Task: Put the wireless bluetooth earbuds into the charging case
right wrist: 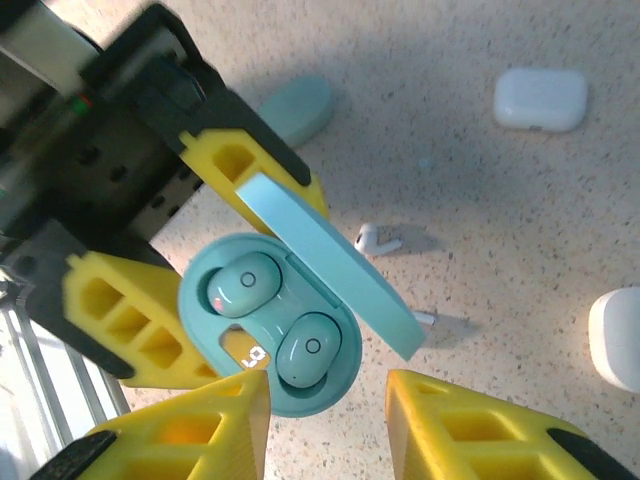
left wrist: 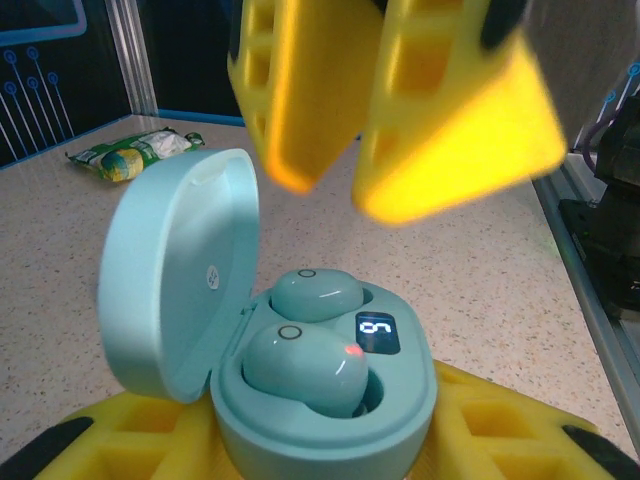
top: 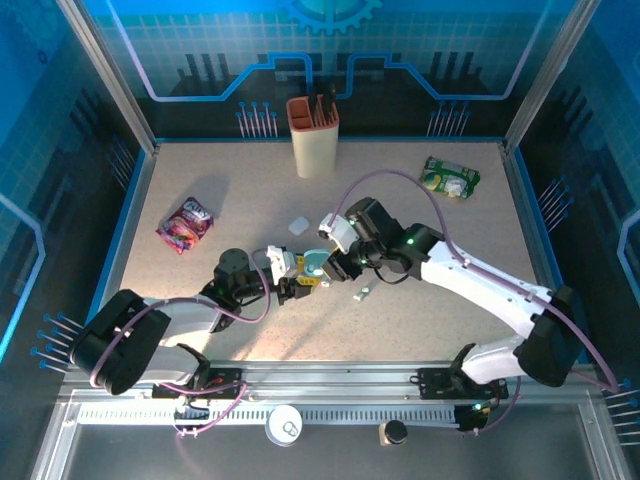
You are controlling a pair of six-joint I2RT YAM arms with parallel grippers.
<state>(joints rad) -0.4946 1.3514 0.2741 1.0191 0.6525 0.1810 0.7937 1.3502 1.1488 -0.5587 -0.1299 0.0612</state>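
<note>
Beige speckled table [top: 230, 210], both arms meeting mid-frame in the top view. Left gripper [right wrist: 260, 285] is clamped on the charging case [left wrist: 330, 425], one yellow finger on each side of its base, with the lid [left wrist: 170, 280] up. Right gripper [right wrist: 328, 400] hovers just over the case, jaws parted, nothing between them. A white case [right wrist: 540, 98] sits well apart, upper right of the right wrist view.

Inside the held case are two mint earbuds [left wrist: 300, 365], one per well. The nearer one shows a red light and the display beside them is lit — this pair looks done. Remaining, by my reading: shut the lid.

Just right of the lid in the right wrist view, two white buds [right wrist: 378, 240] lie loose on the table — whether they count too I cannot tell.
</note>
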